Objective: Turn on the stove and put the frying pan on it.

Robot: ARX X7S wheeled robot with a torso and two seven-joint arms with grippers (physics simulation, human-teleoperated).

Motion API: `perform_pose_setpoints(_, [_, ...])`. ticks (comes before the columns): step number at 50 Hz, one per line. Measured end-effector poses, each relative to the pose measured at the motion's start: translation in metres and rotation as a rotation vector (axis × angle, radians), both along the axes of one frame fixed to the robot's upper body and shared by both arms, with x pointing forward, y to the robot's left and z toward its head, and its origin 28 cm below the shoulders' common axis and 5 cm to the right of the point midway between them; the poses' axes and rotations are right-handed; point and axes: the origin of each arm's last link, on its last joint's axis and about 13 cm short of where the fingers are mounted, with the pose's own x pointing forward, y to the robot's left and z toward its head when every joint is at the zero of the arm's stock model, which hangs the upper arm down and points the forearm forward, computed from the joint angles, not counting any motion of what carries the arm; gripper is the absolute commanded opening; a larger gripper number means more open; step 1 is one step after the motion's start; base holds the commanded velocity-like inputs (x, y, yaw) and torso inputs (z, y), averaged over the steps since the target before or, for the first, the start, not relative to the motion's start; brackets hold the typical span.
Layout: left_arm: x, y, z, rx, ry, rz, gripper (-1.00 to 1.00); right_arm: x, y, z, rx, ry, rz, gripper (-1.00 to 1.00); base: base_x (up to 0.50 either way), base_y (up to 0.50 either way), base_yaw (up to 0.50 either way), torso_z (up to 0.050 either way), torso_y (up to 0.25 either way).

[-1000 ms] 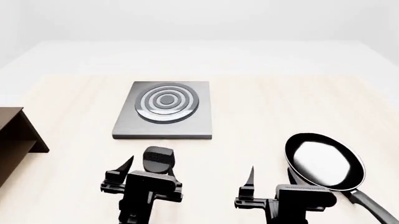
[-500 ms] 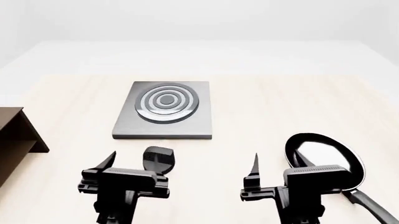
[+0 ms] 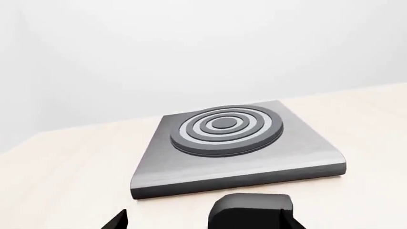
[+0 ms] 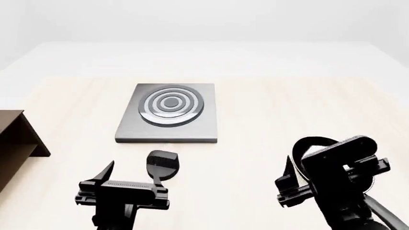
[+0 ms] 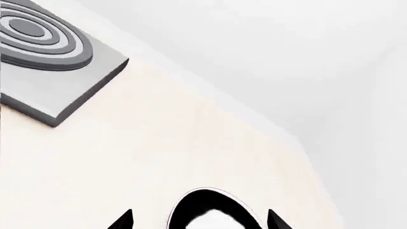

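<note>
Pale wood covered the tabletop (image 4: pixel 268 115), which ran back to a plain white wall. On its far centre lay the stove (image 4: pixel 169 114), a flat square dark-grey slab with raised concentric rings on top, sitting flat and bare. At the left edge of the head view, a brown wooden shelf (image 4: pixel 18 139) stood partly out of frame. The frying pan (image 4: pixel 312 146) rested on the tabletop at the near right, well apart from the stove, most of it hidden behind the right arm, with only part of its black rim and a stretch of handle showing; the right wrist view showed its glossy rim between the two fingertips. The right end effector (image 4: pixel 300 184) hung tilted over the pan with its fingers spread wide and gripping nothing. The left end effector (image 4: pixel 121 184) sat at the near left, its fingers likewise apart and empty. Just beyond it, near the stove's front edge, lay the black spatula (image 4: pixel 162 164), clear of the fingers.
</note>
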Motion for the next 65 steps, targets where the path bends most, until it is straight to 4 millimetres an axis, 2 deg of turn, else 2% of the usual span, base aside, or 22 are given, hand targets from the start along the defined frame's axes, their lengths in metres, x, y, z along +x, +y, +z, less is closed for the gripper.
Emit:
perform_pose_setpoints(6, [-0.001,0.000,-0.001,-0.005,-0.001,-0.004,1.00,0.007,-0.017,0.007,-0.117,0.131,-0.079,1.00,0.00,0.00,0.00,0.000,0.000])
perform_pose_setpoints(15, [-0.001,0.000,-0.002,-0.009,0.001,-0.010,1.00,0.007,-0.041,0.014,-0.242,0.378,-0.136,1.00,0.00,0.00,0.00,0.000,0.000])
perform_pose_setpoints(31, [-0.001,0.000,-0.004,-0.008,0.004,-0.009,1.00,-0.002,-0.072,0.014,-0.302,0.679,-0.242,1.00,0.00,0.00,0.00,0.000,0.000])
perform_pose_setpoints(48, [-0.001,0.001,-0.007,-0.006,0.011,-0.006,1.00,-0.001,-0.092,-0.008,-0.330,0.828,-0.314,1.00,0.00,0.00,0.00,0.000,0.000])
perform_pose_setpoints(65, [-0.001,0.000,-0.009,0.001,0.020,-0.007,1.00,0.007,-0.105,-0.009,-0.354,0.845,-0.366,1.00,0.00,0.00,0.00,0.000,0.000])
